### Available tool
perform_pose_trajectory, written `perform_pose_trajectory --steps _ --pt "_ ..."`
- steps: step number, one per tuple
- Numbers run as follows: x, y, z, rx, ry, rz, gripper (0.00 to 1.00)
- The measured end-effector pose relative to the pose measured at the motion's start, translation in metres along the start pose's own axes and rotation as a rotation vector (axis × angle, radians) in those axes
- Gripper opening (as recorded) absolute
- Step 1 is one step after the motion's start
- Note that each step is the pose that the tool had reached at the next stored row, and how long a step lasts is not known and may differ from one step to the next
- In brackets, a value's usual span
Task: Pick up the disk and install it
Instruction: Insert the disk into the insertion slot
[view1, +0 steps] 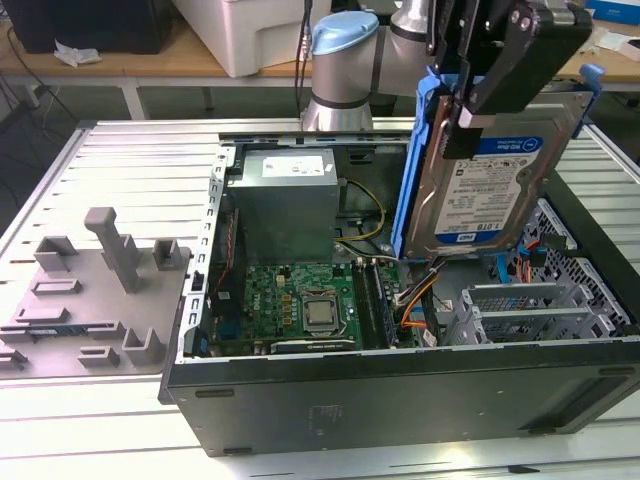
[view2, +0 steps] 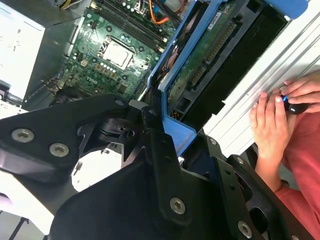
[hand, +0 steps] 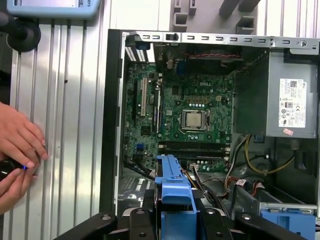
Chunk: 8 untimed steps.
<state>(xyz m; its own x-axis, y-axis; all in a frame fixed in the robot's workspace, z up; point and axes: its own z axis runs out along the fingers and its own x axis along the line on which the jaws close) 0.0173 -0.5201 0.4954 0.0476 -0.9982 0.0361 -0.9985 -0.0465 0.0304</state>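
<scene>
The disk (view1: 490, 185) hangs nearly upright in the upper right of the exterior view. Its white-and-blue label faces the camera, and its blue carrier (view1: 412, 160) runs along its edges. The claw (view1: 470, 105) is closed on the disk, with black fingers (view1: 500, 70) clamped over the upper edge. In the second wrist view the claw (view2: 160, 125) pinches the carrier (view2: 172, 100), and the disk's green circuit-board side (view2: 210, 55) shows beyond it. In the first wrist view the carrier (hand: 172, 182) juts out from the claw (hand: 172, 220) with the case interior beyond it. In the exterior view the disk is raised over the open case (view1: 400, 395), on the exterior view's right. It hangs above the silver cage (view1: 540, 310) and beside the orange and yellow cables (view1: 420, 295). Inside the case, the motherboard (view1: 300, 300) lies flat in the middle. The grey power supply (view1: 285, 200) stands behind it, toward the arm's base (view1: 345, 60). The case rests on a slatted metal table (view1: 130, 160). On the exterior view's left, a grey fixture (view1: 90, 290) with upright posts lies on the table just beside the case. In both wrist views a person's hands (hand: 20, 145) (view2: 272, 125) rest on the table near the case, around a small dark object (view2: 296, 106).
</scene>
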Motion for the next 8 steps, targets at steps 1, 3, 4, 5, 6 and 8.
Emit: perform_pose_trajectory --steps 1,3,4,5,6,8 --pt "0.0018 -0.0010 0.0000 0.0000 0.0000 -0.001 0.37" --pt "0.0087 -0.0044 0.0002 0.0001 0.0001 -0.002 0.37" --pt "0.0116 -0.0063 0.0002 0.0001 0.0001 -0.002 0.37" --pt "0.0134 -0.0078 0.0002 0.0001 0.0002 -0.002 0.37" --pt "0.0150 -0.0094 0.0002 0.0001 0.0001 -0.002 0.37" --pt "0.0183 -0.0136 0.0002 0.0001 0.0001 -0.003 0.37"
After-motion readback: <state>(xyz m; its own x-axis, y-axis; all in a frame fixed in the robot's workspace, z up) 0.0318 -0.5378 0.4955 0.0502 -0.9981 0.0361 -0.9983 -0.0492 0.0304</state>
